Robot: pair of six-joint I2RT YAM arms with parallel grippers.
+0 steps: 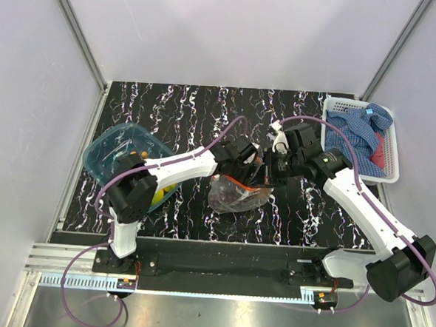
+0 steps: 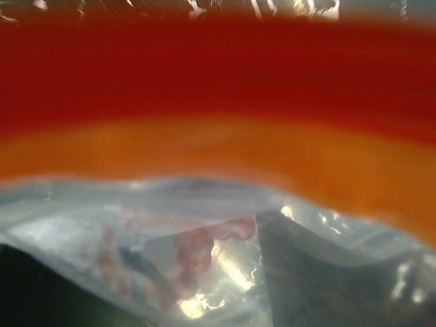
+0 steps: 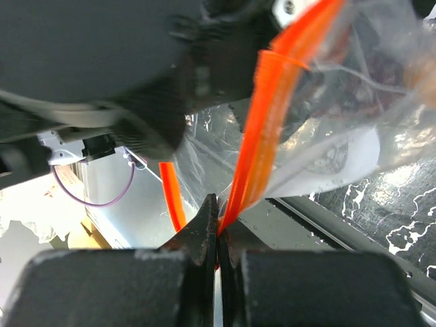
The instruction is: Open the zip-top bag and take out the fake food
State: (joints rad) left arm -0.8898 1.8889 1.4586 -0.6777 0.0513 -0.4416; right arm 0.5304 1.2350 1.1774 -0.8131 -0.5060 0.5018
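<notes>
The zip-top bag [image 1: 233, 194] hangs just under both grippers, zip strip [image 3: 272, 116] on top. R gripper [image 3: 216, 231] is pinched tight on the strip's end. L gripper [image 1: 249, 164] is at the bag's other side; its jaws are hidden, so I cannot tell. Inside the bag is fake food [image 2: 194, 252], blurry, maybe grapes. Left of L gripper: blue tub [image 1: 111, 153] w/ a yellow piece [image 1: 163, 193]. Right of R gripper: basket [image 1: 344, 106] w/ checked cloth [image 1: 357, 131].

The black, white-veined tabletop [image 1: 192, 110] carries a blue tub [image 1: 100, 156] at its left edge and a white basket [image 1: 340, 106] of blue checked cloth [image 1: 353, 131] far right. The zip-top bag [image 1: 234, 198] seems to rest mid-front.
</notes>
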